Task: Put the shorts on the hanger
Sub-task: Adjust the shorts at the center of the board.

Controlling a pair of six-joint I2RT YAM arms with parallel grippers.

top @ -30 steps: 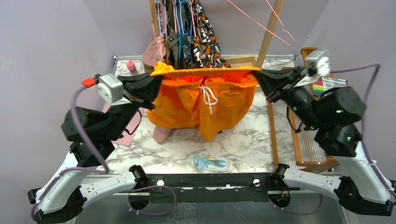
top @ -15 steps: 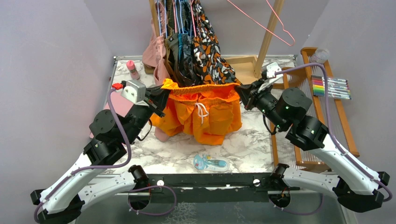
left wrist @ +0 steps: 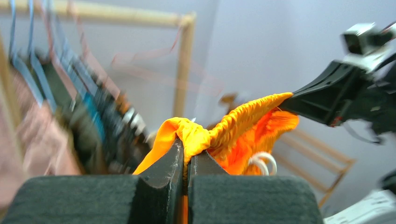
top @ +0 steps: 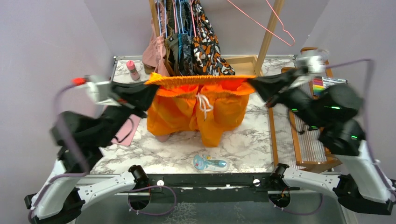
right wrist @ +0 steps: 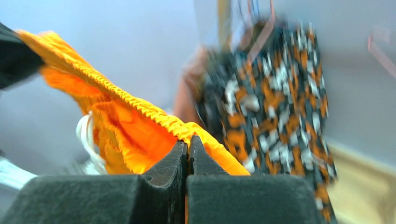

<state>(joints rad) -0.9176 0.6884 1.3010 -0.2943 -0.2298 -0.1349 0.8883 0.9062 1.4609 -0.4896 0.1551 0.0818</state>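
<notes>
Top external: the shorts (top: pixel 198 109) hang stretched above the bench (top: pixel 243 140) between the left end effector (top: pixel 148 88) and the right end effector (top: pixel 252 84). The thin wire hanger (top: pixel 260 23) sits far right, well apart. Pulling wider could drag the gathered elastic out of a pinch.

Left wrist: jaws pressed together on bunched, crinkly orange fabric, with the white drawstring (left wrist: pixel 261 161) dangling.

Right wrist: jaws pinch the ribbed waistband. The patterned garment (right wrist: pixel 275 107) hangs close behind and could snag.
</notes>
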